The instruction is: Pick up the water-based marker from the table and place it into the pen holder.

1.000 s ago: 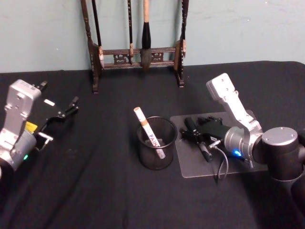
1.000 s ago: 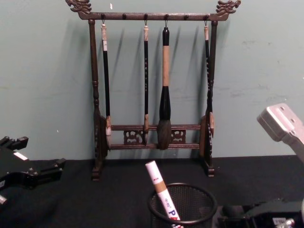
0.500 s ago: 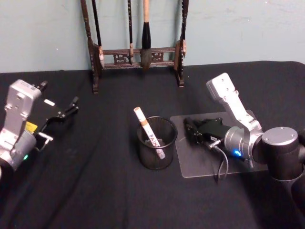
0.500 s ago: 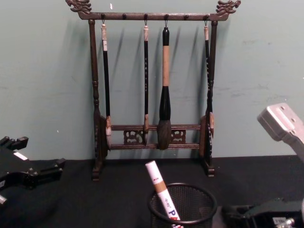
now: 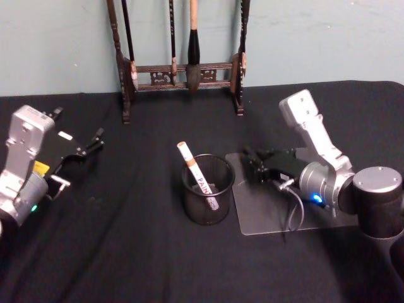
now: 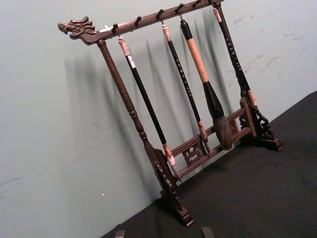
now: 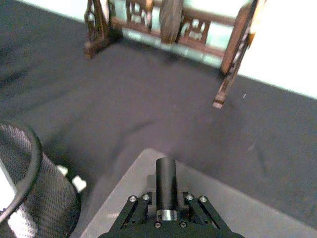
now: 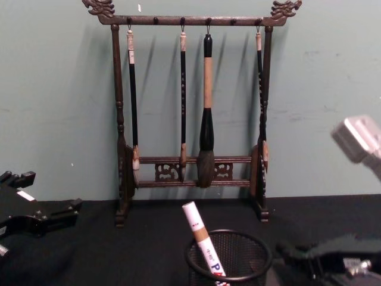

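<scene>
The right claw is clenched on a black marker over the grey mat, at 3 o'clock of the mesh holder. A white pen leans in the holder. The left claw rests released at the desk's 9 o'clock.

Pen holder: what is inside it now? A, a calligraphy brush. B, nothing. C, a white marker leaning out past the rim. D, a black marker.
C: a white marker leans in the pen holder, end above the rim; the right tool holds the black marker beside it, the left tool sits far left.
</scene>
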You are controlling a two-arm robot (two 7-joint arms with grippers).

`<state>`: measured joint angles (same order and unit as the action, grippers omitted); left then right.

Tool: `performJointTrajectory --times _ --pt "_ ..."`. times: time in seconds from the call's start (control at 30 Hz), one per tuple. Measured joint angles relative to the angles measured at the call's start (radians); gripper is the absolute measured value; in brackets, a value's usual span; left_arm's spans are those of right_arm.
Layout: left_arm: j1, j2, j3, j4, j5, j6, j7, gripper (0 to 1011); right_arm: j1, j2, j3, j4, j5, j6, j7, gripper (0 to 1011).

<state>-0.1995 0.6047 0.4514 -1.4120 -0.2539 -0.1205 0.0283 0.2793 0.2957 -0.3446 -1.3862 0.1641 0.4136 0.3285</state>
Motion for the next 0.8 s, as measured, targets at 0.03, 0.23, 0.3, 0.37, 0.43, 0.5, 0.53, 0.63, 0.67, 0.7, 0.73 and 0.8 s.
performJointTrajectory --times 0.03,0.23,0.3,0.37,0.43,0.5,0.53,0.63,0.67,0.7,0.73,0.8 --pt "0.000 0.000 0.000 0.000 0.000 0.000 0.000 1001 -0.002 -0.001 0.004 -0.005 0.002 -0.006 -0.002 233" --pt "0.000 0.000 0.000 0.000 0.000 0.000 0.000 1001 -0.025 -0.015 0.042 -0.049 0.027 -0.145 -0.015 233" --pt "0.000 0.000 0.000 0.000 0.000 0.000 0.000 1001 -0.032 -0.020 0.049 -0.059 0.034 -0.194 -0.015 233" --pt "0.000 0.000 0.000 0.000 0.000 0.000 0.000 1001 -0.041 -0.026 0.056 -0.069 0.046 -0.274 -0.010 233" --pt "0.000 0.000 0.000 0.000 0.000 0.000 0.000 1001 -0.049 -0.035 0.062 -0.074 0.064 -0.366 0.003 233" --pt "0.000 0.000 0.000 0.000 0.000 0.000 0.000 1001 -0.053 -0.043 0.063 -0.075 0.076 -0.420 0.014 233" --pt "0.000 0.000 0.000 0.000 0.000 0.000 0.000 1001 -0.054 -0.047 0.063 -0.074 0.084 -0.448 0.020 233" --pt "0.000 0.000 0.000 0.000 0.000 0.000 0.000 1001 -0.057 -0.071 0.062 -0.067 0.127 -0.553 0.054 233" --pt "0.000 0.000 0.000 0.000 0.000 0.000 0.000 1001 -0.057 -0.076 0.060 -0.065 0.137 -0.572 0.061 233" --pt "0.000 0.000 0.000 0.000 0.000 0.000 0.000 1001 -0.057 -0.082 0.059 -0.063 0.147 -0.589 0.067 233" --pt "0.000 0.000 0.000 0.000 0.000 0.000 0.000 1001 -0.057 -0.088 0.057 -0.061 0.158 -0.603 0.075 233" --pt "0.000 0.000 0.000 0.000 0.000 0.000 0.000 1001 -0.057 -0.104 0.047 -0.053 0.184 -0.641 0.096 233"
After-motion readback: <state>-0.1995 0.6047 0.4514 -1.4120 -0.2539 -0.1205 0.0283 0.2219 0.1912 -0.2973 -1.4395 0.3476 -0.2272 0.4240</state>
